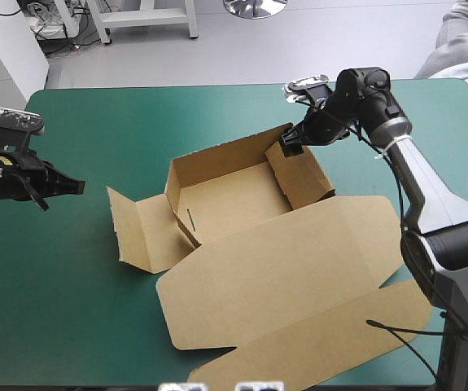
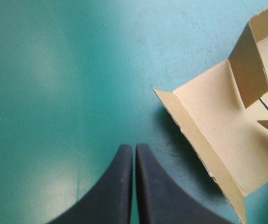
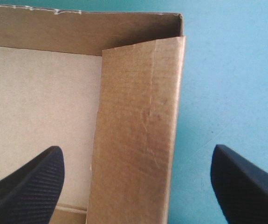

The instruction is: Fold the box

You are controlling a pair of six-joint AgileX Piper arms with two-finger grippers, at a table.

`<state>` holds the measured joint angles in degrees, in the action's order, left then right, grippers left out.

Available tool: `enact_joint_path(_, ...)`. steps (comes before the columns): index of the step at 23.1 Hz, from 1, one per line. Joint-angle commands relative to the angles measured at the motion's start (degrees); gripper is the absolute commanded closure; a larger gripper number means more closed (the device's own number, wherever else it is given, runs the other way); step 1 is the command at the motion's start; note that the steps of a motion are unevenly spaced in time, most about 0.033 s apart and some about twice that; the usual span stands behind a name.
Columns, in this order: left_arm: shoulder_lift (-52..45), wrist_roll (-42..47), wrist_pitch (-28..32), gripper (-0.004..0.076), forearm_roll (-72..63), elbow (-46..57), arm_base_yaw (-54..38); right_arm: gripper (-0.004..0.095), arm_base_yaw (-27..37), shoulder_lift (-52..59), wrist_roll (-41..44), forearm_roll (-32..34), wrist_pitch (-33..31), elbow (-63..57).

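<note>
High view: the brown box (image 1: pixel 242 204) lies in the middle of the teal-green counter (image 1: pixel 54 318). It is an open tray with raised walls, its lid (image 1: pixel 282 269) flat toward the near edge. One side flap (image 1: pixel 140 228) lies open on the left of the tray. The left fingers (image 1: pixel 69 187) hang near the left edge, well apart from the box. The right fingers (image 1: pixel 290 147) are at the far right corner of the tray, over its right wall (image 1: pixel 303 175).

Left wrist view: the left fingers (image 2: pixel 120 186) are pressed together in one point over the bare counter (image 2: pixel 54 70). The box (image 2: pixel 217 126) is ahead and to one side, apart from them.

Right wrist view: the right fingers (image 3: pixel 26 191) are spread wide. The wall (image 3: pixel 138 116) of the box stands between them and they do not pinch it. One finger is over the tray floor (image 3: pixel 40 93), the other over the counter (image 3: pixel 227 70) outside.
</note>
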<state>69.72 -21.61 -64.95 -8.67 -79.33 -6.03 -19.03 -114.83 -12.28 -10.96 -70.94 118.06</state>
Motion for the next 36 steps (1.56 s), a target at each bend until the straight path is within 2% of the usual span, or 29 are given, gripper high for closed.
enact_joint_path(1, -1.5, 0.4, 2.8, 0.0719, -0.7, -1.4, -0.1, 0.0116, 0.0, 7.9, -1.4, -0.1, -1.0, -1.8)
enact_joint_path(7, -1.5, 0.5, 2.8, 0.0719, -1.1, -1.4, -0.1, 0.0115, 0.0, 7.9, -4.5, 2.6, -0.9, -9.4)
enact_joint_path(11, -1.5, 0.5, 2.8, 0.0719, -2.2, -1.4, -0.1, 0.0116, 0.0, 2.0, -5.0, 2.0, -0.9, -9.8)
enact_joint_path(13, -1.5, 0.5, 2.6, 0.0719, -2.2, -1.4, -0.1, 0.0153, 0.0, 0.0, -4.2, 2.2, -0.9, -9.8)
enact_joint_path(16, -1.5, 0.6, 2.1, 0.0719, -2.4, -1.4, -0.1, 0.0415, 0.0, -0.6, -3.5, 2.0, -0.9, -9.7)
enact_joint_path(18, -1.5, 1.8, 2.0, 0.0719, -2.4, -1.4, -0.1, 0.0687, 0.0, -0.6, -3.5, 2.1, -0.9, -9.7)
enact_joint_path(21, -1.5, 1.9, 2.0, 0.0719, -2.9, -1.4, -0.1, 0.0917, 0.0, -0.6, -3.5, 2.3, -0.9, -9.7)
enact_joint_path(32, -1.5, 5.2, 3.0, 0.0719, -2.2, -1.4, -0.1, 0.0927, 2.4, 6.3, -2.7, 1.4, -0.9, -9.7)
enact_joint_path(36, -1.5, 12.1, 5.8, 0.0719, 6.0, -1.4, -0.1, 0.0927, 7.3, 14.0, -3.9, -4.1, -0.9, -9.7)
